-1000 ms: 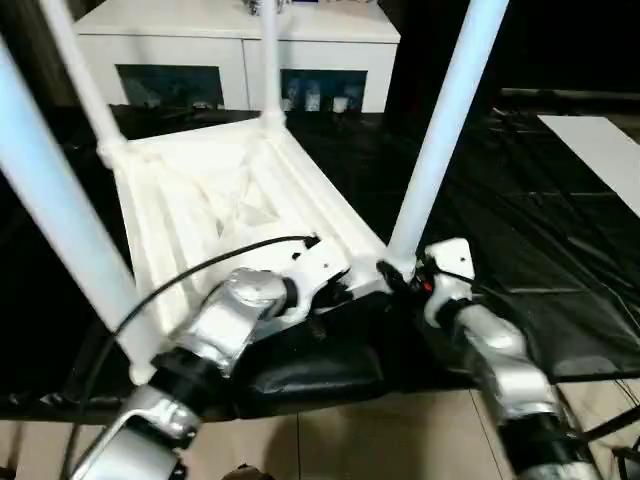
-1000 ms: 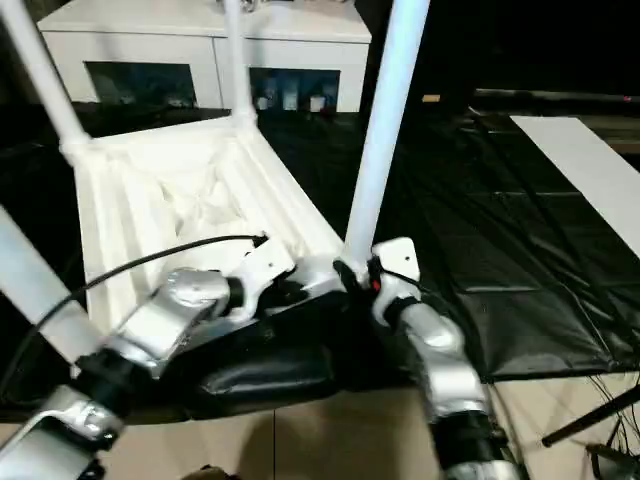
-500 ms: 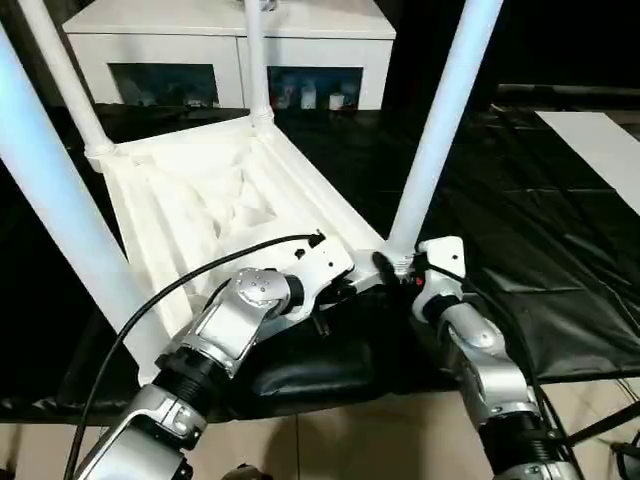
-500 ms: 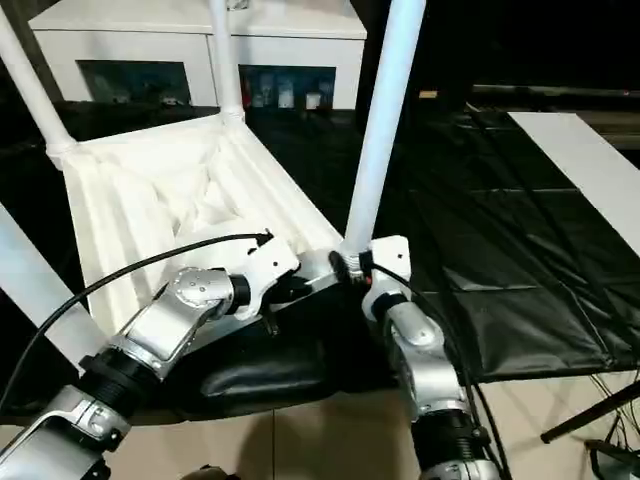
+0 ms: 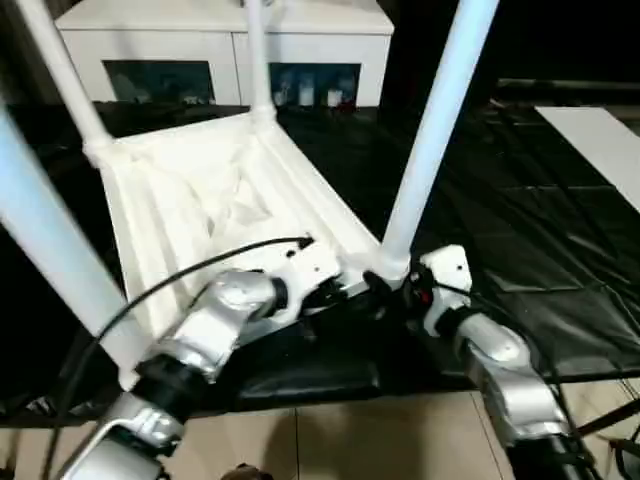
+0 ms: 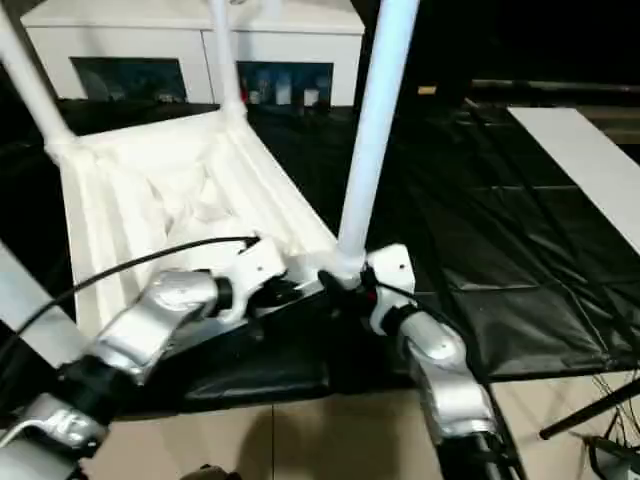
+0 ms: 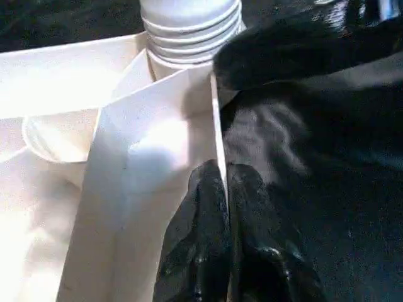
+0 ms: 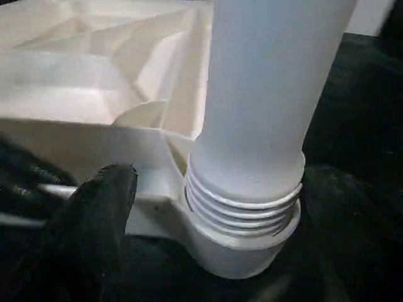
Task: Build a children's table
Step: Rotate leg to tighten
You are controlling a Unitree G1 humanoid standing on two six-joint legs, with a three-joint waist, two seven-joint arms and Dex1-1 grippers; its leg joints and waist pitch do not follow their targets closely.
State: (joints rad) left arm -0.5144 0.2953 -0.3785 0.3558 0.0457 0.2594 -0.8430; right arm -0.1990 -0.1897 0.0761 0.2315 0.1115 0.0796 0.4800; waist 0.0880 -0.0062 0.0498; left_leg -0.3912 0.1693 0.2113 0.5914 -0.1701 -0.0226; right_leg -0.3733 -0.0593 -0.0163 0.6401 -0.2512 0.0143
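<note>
White ribbed plastic tabletop [image 5: 200, 205] upside down; left gripper [image 7: 221, 207] pinches its rim beside near-right tapered white leg [image 5: 425, 150]; right gripper [image 8: 208, 207] splayed around leg base.

Kids' table tabletop [image 5: 210, 210] is flipped upside down, white ribbed underside up, on black sheeting. All four white tapered legs stick up from the corner sockets: 11 o'clock [image 5: 60, 75], 12 [image 5: 255, 55], 2 [image 5: 435, 130], 8 [image 5: 50, 250]. The 2 o'clock leg's screw threads [image 8: 242, 198] show above its socket.
</note>
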